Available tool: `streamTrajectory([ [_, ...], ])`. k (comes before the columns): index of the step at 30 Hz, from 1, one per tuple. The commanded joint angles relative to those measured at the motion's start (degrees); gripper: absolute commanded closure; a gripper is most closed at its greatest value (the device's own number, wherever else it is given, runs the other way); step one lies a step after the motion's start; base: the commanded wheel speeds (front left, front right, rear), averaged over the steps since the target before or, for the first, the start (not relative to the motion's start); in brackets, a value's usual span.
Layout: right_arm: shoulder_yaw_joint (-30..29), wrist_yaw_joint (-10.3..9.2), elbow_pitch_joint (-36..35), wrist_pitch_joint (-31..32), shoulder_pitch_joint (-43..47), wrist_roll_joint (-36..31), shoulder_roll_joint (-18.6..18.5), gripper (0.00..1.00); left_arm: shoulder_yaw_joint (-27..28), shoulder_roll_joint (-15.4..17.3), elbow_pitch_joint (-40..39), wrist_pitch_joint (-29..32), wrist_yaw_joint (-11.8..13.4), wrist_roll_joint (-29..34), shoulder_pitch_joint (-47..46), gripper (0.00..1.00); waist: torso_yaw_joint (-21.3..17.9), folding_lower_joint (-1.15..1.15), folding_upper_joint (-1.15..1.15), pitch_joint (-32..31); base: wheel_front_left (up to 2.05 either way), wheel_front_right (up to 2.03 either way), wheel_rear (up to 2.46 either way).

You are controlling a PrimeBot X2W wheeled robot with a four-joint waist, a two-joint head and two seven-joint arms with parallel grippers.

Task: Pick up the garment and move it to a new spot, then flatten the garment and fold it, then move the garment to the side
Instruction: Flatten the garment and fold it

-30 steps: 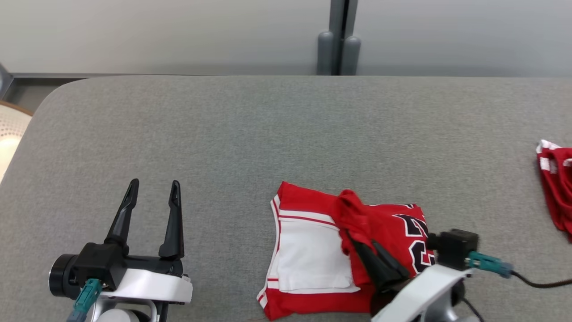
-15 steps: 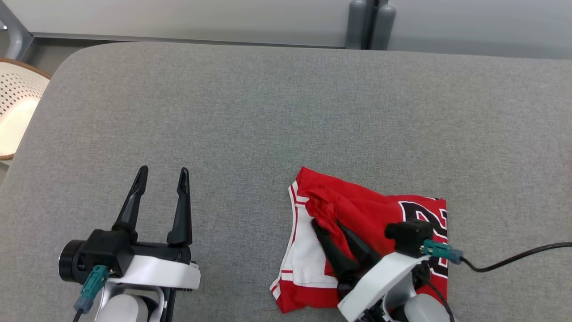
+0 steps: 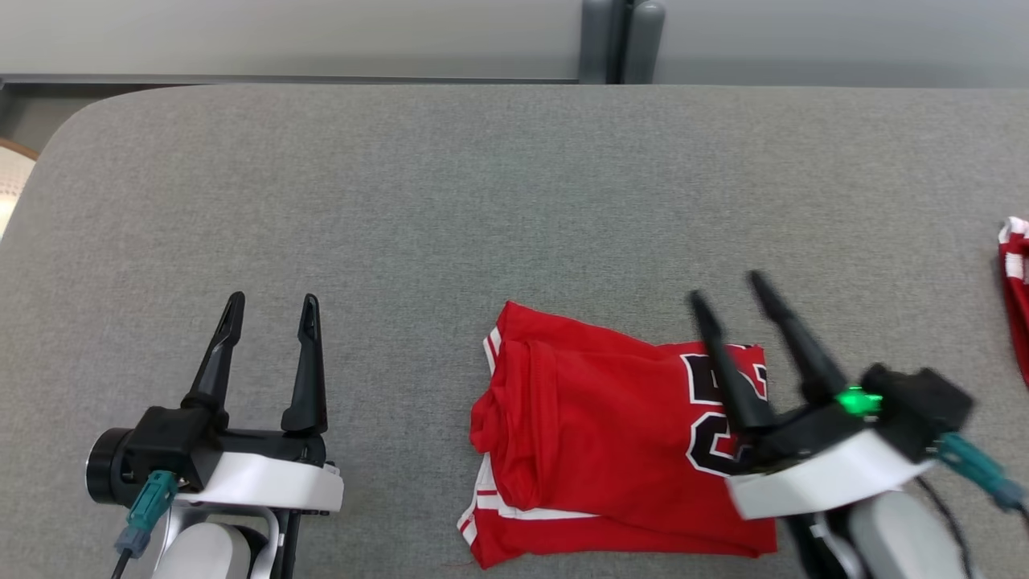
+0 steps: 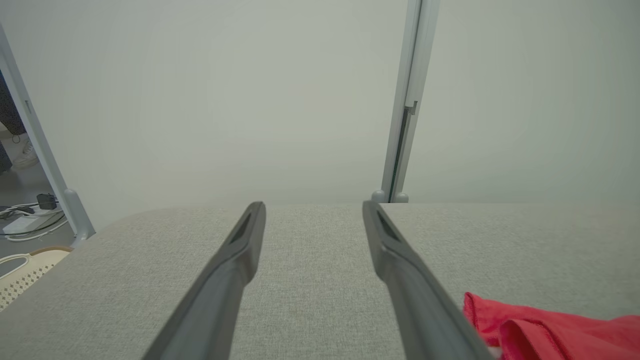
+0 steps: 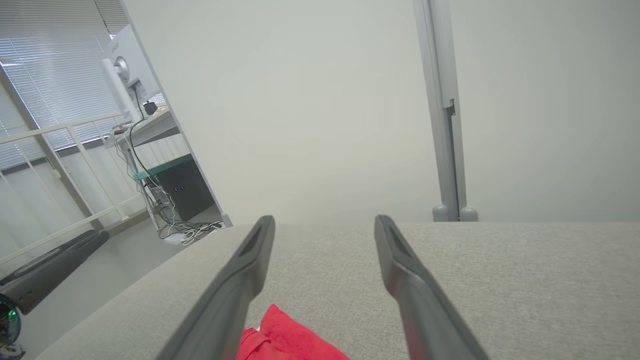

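- Jaws on my right gripper (image 3: 725,288) stand spread wide with nothing pinched. The two fingers hang over the numbered end of the red jersey (image 3: 595,434), tips pointing past its far edge.
- Jaws on my left gripper (image 3: 272,299) are spread as well and empty, above bare grey tabletop (image 3: 514,185).
- The jersey lies folded near my edge of the table, under and to the left of my right fingers and well to the right of my left gripper. In my right wrist view it shows low between the fingers.
- Its long axis runs side to side across me, with black numerals at the right end and white-trimmed hems at the left.
- My right arm is plainly the nearer. I judge the fold done, so a move to the side would start from that right end.
- A second red garment (image 3: 1014,314) sits well apart at the right edge of the head view, and I would steer clear of it.
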Motion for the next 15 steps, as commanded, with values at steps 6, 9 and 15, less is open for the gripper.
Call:
streamTrajectory([
  [6,-15.6,-0.01,-5.4,1.2,7.6,-7.3,-2.3,0.0,1.2,1.0,0.1,-0.3,0.1,0.8,1.0,0.0,-2.4,0.0,0.0,-1.6,0.0,0.0,0.0],
  [9,-21.8,-0.01,-7.5,2.8,12.3,-9.3,-3.4,0.0,1.8,1.4,0.0,-0.3,0.4,1.2,1.7,0.0,-3.0,0.0,0.0,-2.9,0.0,0.0,0.0],
  [15,-26.0,-0.01,-11.6,5.9,18.0,-10.8,-2.9,0.0,2.8,2.2,0.2,-0.3,0.7,1.5,5.0,0.0,-4.2,0.0,0.0,-6.7,0.0,0.0,0.0],
])
